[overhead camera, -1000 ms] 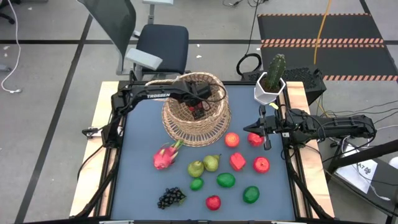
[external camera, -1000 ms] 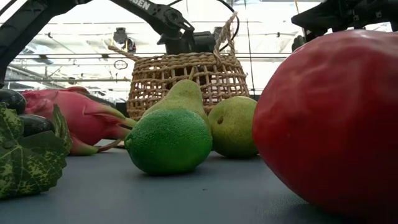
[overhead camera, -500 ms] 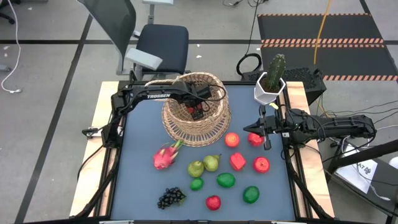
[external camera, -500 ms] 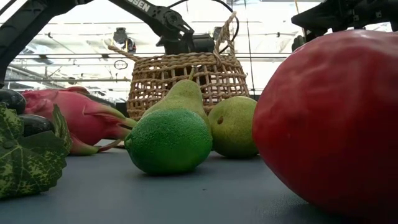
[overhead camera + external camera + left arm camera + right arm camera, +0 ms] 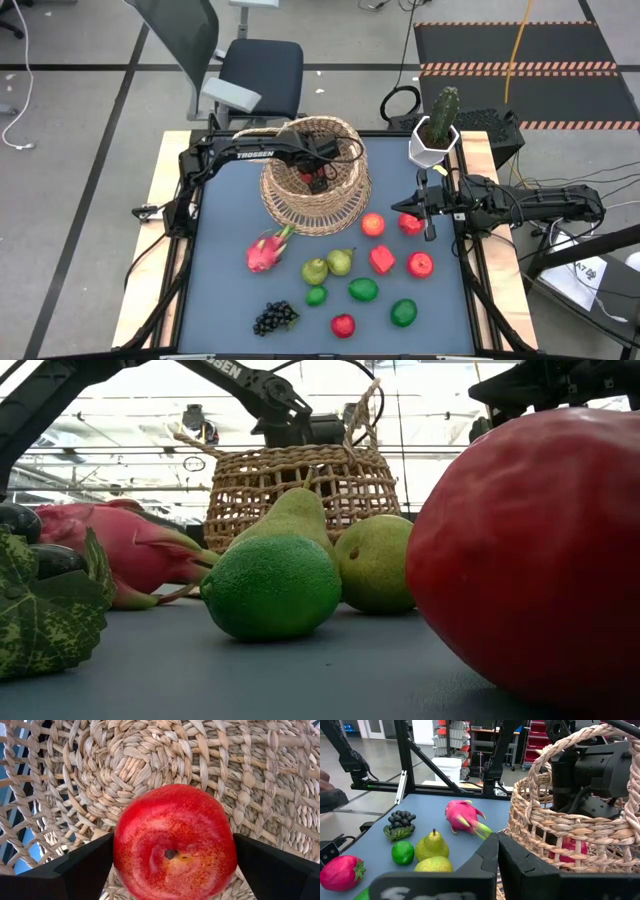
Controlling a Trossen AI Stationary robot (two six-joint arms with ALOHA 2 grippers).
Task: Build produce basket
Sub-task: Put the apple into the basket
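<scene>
Wicker basket (image 5: pixel 315 190), far middle of table: one red apple (image 5: pixel 175 842) inside, remaining produce outside.

Left gripper (image 5: pixel 318 175) reaches down into the basket, fingers (image 5: pixel 80 872) spread wide either side of the apple, which sits on the woven floor; whether the pads touch it cannot be told. Right gripper (image 5: pixel 425 207) waits at the right edge near the white cactus pot (image 5: pixel 432 143), fingers (image 5: pixel 520 865) pressed together, empty. On the grey mat, nearer than the basket: dragon fruit (image 5: pixel 265 252), two pears (image 5: pixel 328 266), grape bunch (image 5: pixel 273 318), limes and green rounds (image 5: pixel 363 290), several red fruits (image 5: pixel 420 264). Judged progress: early, one item binned, about a dozen left to load.
</scene>
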